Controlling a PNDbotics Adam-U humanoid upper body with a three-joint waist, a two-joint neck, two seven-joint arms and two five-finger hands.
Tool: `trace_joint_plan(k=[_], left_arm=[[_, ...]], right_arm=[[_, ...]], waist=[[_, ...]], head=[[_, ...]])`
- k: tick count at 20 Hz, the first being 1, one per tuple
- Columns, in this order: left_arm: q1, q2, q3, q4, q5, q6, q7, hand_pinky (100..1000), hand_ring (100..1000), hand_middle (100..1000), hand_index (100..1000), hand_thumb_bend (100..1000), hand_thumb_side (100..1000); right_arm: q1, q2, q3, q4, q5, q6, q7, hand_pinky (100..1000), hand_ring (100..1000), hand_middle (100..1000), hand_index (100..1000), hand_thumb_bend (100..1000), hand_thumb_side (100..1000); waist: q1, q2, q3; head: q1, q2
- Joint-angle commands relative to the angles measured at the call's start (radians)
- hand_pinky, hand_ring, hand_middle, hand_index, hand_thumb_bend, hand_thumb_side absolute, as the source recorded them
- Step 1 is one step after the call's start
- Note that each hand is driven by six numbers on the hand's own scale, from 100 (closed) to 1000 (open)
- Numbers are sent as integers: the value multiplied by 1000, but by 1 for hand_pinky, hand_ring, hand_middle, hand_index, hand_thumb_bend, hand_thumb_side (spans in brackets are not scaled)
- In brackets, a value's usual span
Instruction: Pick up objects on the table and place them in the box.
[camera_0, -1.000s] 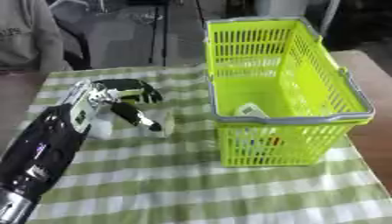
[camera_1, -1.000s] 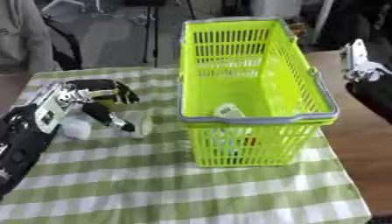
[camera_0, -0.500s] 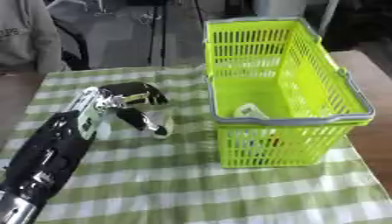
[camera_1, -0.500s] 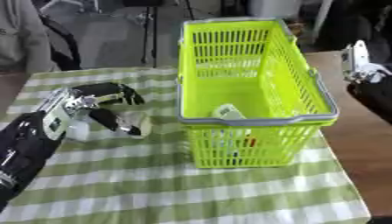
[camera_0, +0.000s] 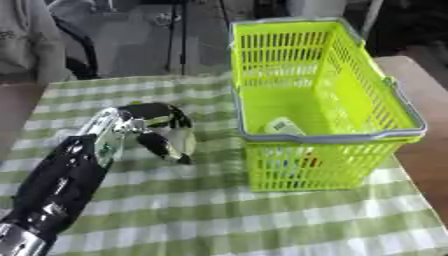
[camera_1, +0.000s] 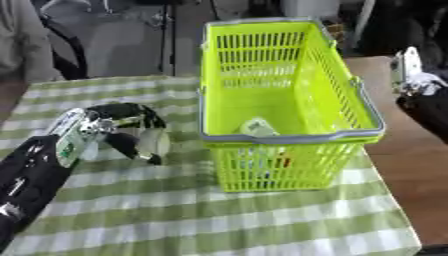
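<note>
Left hand (camera_0: 147, 131) has its fingers and thumb curled around a pale, whitish object (camera_0: 182, 141), just left of the lime-green basket (camera_0: 376, 90) and over the green-and-white checked tablecloth (camera_0: 219, 215). Whether the object is lifted or touching the cloth cannot be told. Inside the basket lies a pale item (camera_0: 282, 125) against the near wall, with something reddish (camera_0: 312, 161) showing through the mesh. Right hand (camera_1: 409, 72) shows at the right edge beyond the basket, fingers straight and holding nothing.
</note>
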Motion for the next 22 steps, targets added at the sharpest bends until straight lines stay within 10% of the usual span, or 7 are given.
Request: trace_joint_plan(k=[1,2,9,22], left_arm=[[-13,9,6,-2,-22,10,47,524,626,665,807,757,533],[-13,9,5,1,-27,13,56,344,524,579,734,698,403],[-11,13,5,15,-40,41,42,100,379,410,504,549,215],[-44,157,79,-305,237,142,-37,100,352,362,487,466,139]], right_arm=[[-17,-15,-5,-24,-10,0,2,586,577,631,839,100,523],[-17,-15,-5,-24,-10,0,1,586,576,631,839,100,523],[-16,-15,-5,-24,-10,0,1,586,577,631,839,100,524],[4,-18,-12,-18,0,3,-5,588,579,634,839,100,520]], waist=[[-4,-11,-2],[-4,-10,-3],[-3,-12,-1],[-10,-41,26]], head=[[-1,-9],[-1,-9],[-2,-9],[-24,7]])
